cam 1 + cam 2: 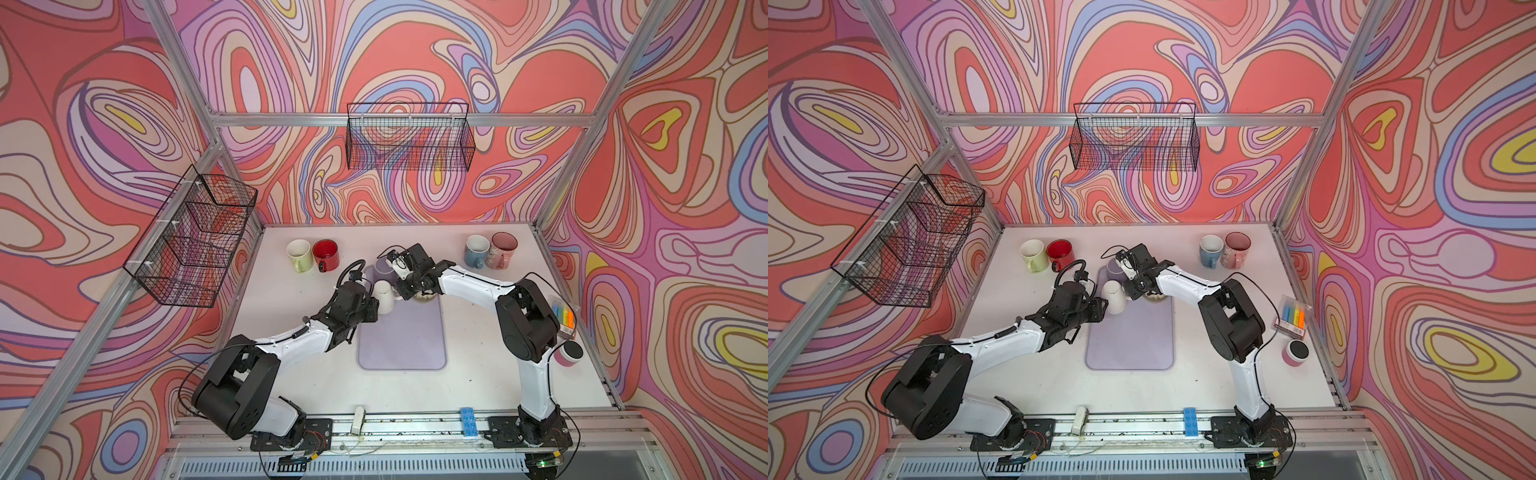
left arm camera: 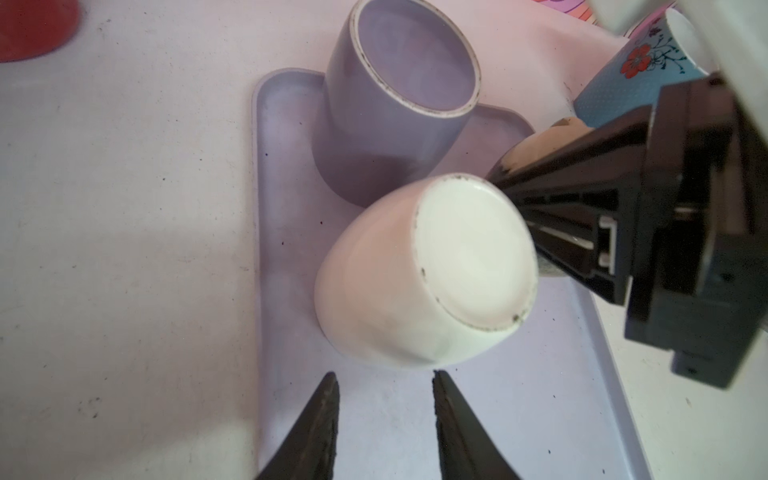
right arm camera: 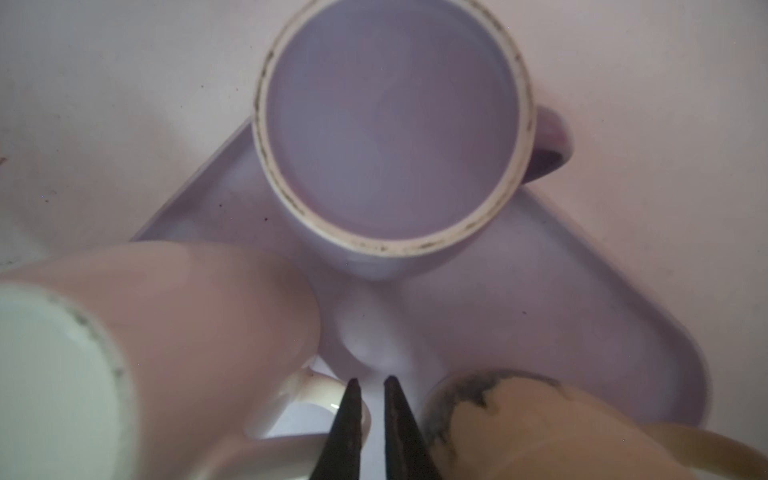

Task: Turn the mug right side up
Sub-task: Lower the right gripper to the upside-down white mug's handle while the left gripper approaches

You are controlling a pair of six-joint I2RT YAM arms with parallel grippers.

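Note:
A white mug (image 1: 384, 297) (image 2: 415, 282) stands bottom up and tilted at the far end of the lilac mat (image 1: 403, 340), its base turned toward the left wrist camera. My right gripper (image 3: 372, 379) reaches in from the right. It is shut on the mug's handle (image 3: 307, 399), whose outer edge shows between the narrow fingers (image 2: 561, 195). My left gripper (image 2: 383, 373) is open with nothing between its fingers, just short of the mug's side. In both top views it sits to the left of the mug (image 1: 1115, 296).
A lilac mug (image 1: 384, 270) (image 3: 390, 124) stands bottom up just behind the white one. A beige mug (image 3: 519, 424) sits under the right wrist. Green (image 1: 299, 253), red (image 1: 326, 254), blue (image 1: 476, 249) and pink (image 1: 503, 247) mugs stand upright at the back. Markers (image 1: 563, 316) lie at the right edge.

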